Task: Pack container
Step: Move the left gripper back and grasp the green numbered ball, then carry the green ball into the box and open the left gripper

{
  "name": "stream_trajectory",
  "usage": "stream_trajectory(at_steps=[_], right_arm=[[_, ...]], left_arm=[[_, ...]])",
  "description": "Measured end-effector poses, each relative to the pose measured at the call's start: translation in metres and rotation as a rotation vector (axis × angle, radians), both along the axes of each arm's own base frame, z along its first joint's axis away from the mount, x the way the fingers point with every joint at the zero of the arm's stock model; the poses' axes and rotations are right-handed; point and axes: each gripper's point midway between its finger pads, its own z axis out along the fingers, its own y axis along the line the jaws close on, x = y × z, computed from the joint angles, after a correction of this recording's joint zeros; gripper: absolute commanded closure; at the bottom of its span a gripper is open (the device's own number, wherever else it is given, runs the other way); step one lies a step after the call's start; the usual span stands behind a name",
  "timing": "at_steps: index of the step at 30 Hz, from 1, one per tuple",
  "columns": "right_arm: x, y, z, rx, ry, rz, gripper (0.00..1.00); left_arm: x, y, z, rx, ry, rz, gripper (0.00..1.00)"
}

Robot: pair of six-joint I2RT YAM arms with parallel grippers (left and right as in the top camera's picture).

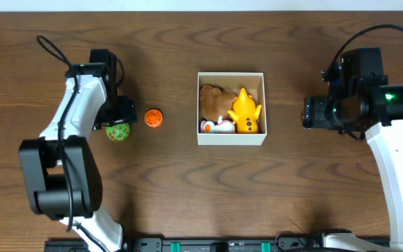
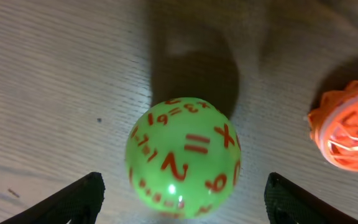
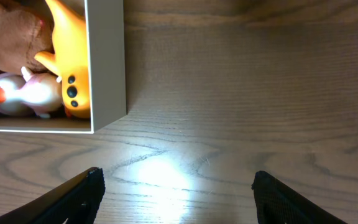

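Left pincer (image 2: pixel 185 186) spread wide, green numbered ball (image 2: pixel 182 155) between its tips (lower edge in view); right pincer (image 3: pixel 178 180) likewise wide, empty.

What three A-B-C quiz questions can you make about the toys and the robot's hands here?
1. The tall toy in the box is: A yellow, B blue, C black.
2. The green ball sits: A in the box, B between the left hand's fingers, C on a shelf.
3. The right hand is: A shut, B holding a toy, C open and empty.

Answers: 1 A, its body is bright yellow. 2 B, one finger shows on each side of it. 3 C, its fingers are wide apart with nothing between them.
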Motion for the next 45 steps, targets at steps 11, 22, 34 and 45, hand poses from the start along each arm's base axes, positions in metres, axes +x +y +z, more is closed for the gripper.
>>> stream_trajectory(at_steps=[11,22,34,45], right_arm=[[-0.001,0.0,0.0,-0.002,0.004,0.0,0.2],[-0.002,0.0,-0.001,-0.002,0.01,-0.001,0.21],[-0.002,0.0,-0.001,-0.002,0.01,-0.001,0.21],[-0.002,-0.001,-0.001,-0.003,0.009,-0.001,0.21]], left_arm=[[-0.001,0.0,-0.016,-0.005,0.041,-0.027,0.49],[-0.007,-0.001,-0.016,-0.011,0.069,-0.041,0.74],[-0.021,-0.003,0.023,-0.01,0.048,-0.045,0.8],[-0.008,-0.097,0.139,-0.179,-0.397,-0.275,0.8]])
